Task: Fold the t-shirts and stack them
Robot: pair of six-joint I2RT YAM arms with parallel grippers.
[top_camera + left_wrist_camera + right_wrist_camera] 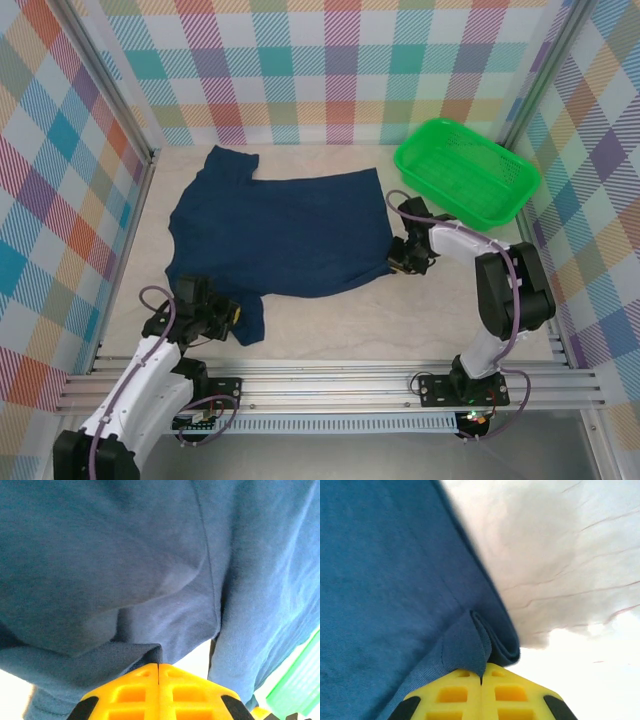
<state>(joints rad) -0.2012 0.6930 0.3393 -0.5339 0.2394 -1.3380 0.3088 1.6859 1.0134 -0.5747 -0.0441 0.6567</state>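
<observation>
A dark navy t-shirt point(275, 235) lies spread flat across the middle of the pale table point(400, 330), its sleeves toward the left wall and its hem toward the right, the upper face showing plain blue cloth. From overhead, both sets of fingertips are hard to make out, lost under the dark wrist housings where they meet the fabric.

The left wrist camera sits so close that navy folds fill the frame and the shirt's outline cannot be read. The left gripper point(158, 669), cut off at the bottom edge, has its yellow fingers point(132, 692) pressed together on a fold of cloth. A sliver of a green basket point(297, 685) shows at the lower right of that view.

The right gripper point(481, 676) is likewise pressed tight, pinching a rolled edge of the shirt against blurred, pale tabletop.

Seen from above, the left arm leans up from its base at the near left, the left gripper point(232, 313) at the shirt's near sleeve. The right arm rises from the near right, bends at the elbow and reaches back leftward, the right gripper point(398, 262) low at the hem's near corner, the basket point(465, 170) just beyond it in the far right corner.
</observation>
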